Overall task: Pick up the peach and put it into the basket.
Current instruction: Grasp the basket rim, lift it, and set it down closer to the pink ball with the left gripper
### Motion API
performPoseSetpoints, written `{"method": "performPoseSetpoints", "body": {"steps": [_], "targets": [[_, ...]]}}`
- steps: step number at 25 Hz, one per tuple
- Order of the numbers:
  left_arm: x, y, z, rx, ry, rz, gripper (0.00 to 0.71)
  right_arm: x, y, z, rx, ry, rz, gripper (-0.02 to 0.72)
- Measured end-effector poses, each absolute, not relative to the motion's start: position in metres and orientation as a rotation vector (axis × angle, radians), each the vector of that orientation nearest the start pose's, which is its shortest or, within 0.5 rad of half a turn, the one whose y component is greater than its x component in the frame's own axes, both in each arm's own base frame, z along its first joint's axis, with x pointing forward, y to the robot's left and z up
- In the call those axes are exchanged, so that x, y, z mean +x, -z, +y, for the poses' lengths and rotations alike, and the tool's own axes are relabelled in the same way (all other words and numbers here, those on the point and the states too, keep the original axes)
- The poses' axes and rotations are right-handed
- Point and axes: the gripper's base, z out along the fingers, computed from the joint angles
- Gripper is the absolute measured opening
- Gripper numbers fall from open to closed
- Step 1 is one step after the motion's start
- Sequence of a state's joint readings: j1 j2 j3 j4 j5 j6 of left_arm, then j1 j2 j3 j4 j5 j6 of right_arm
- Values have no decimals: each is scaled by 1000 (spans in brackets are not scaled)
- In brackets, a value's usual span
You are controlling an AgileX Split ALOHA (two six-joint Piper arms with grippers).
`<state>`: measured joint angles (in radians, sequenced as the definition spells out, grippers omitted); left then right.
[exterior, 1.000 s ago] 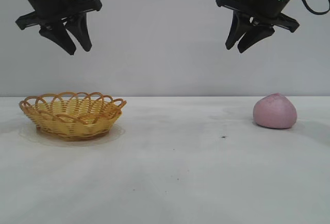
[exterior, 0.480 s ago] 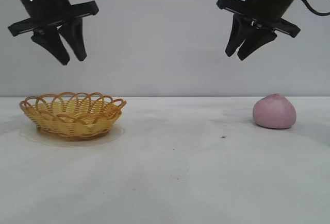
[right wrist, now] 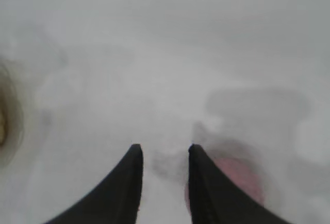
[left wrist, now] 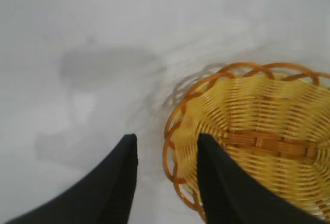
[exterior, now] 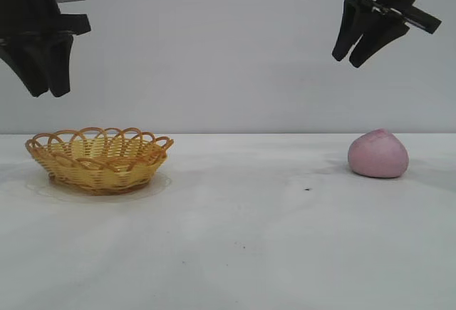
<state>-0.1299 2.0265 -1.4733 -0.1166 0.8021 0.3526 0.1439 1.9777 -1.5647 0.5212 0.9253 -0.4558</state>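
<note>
Matte domed peach (exterior: 378, 155), woven scalloped basket (exterior: 99, 159)

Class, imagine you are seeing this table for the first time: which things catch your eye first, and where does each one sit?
A shallow yellow wicker basket with an orange-brown looped rim stands at the table's left, empty. A pale pink, dome-shaped peach rests far off at the right. Above them hang two black grippers, both open and holding nothing: the left gripper over the basket's outer edge, the right gripper just inward of the peach.

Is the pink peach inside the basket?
No, the peach sits on the table, far from the basket, which holds nothing.
</note>
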Motion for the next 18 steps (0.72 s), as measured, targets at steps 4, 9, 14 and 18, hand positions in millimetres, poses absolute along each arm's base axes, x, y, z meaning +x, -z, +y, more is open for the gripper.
{"method": "performPoseSetpoints", "body": {"steps": [4, 9, 14, 18], "targets": [[417, -164, -63, 581, 100, 2806, 246, 414, -230, 96, -465, -566, 2665, 221], [418, -153, -66, 579, 153, 2826, 246, 415, -231, 95, -462, -559, 2658, 221], [419, -150, -68, 566, 185, 2830, 65, 416, -231, 95, -456, -548, 2646, 221], [419, -150, -68, 489, 204, 2846, 0, 417, -231, 95, -454, -543, 2639, 221]]}}
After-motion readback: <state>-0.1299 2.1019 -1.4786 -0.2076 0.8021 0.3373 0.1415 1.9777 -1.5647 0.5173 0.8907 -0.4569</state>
